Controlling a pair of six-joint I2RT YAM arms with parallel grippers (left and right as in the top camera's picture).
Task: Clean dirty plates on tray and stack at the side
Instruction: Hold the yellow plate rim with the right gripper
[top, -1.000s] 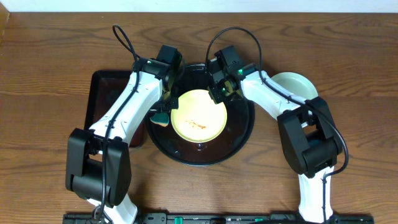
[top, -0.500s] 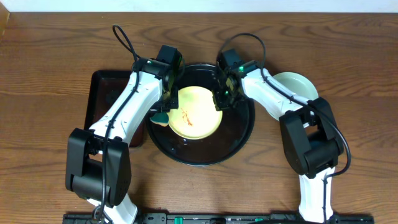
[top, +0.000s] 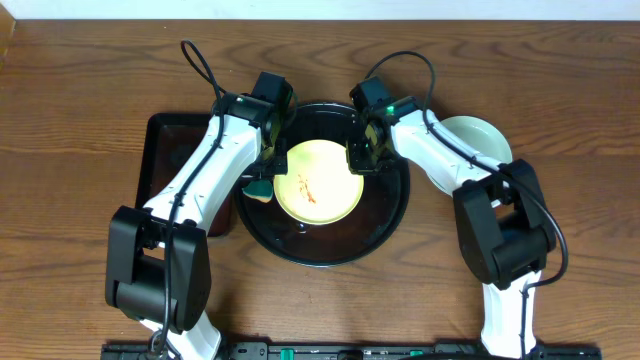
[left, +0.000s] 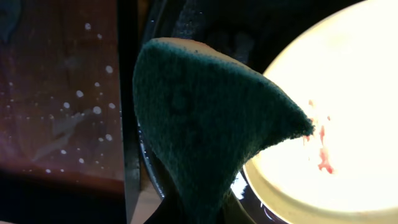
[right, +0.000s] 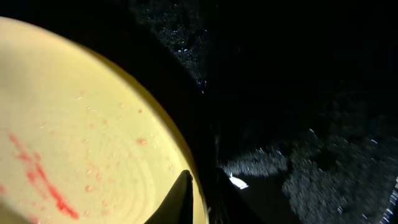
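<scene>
A pale yellow plate (top: 318, 184) with red smears lies in the round black tray (top: 385, 215). My right gripper (top: 360, 160) is shut on the plate's right rim, one finger inside and one outside; the right wrist view shows the fingers (right: 200, 193) straddling the rim of the plate (right: 74, 124). My left gripper (top: 263, 178) is shut on a green and yellow sponge (top: 260, 190) at the plate's left edge. In the left wrist view the sponge (left: 205, 124) hangs beside the plate (left: 336, 124). A pale aqua plate (top: 482, 135) sits on the table to the right, partly behind my right arm.
A rectangular dark tray (top: 165, 150) lies to the left of the round tray, under my left arm, with water drops on it (left: 62, 93). The wooden table (top: 80, 90) extends all round.
My right gripper has moved from the round tray's rear to the yellow plate's right rim and closed on it. The plate shifted and tilted slightly. The left gripper with the sponge stayed put.
</scene>
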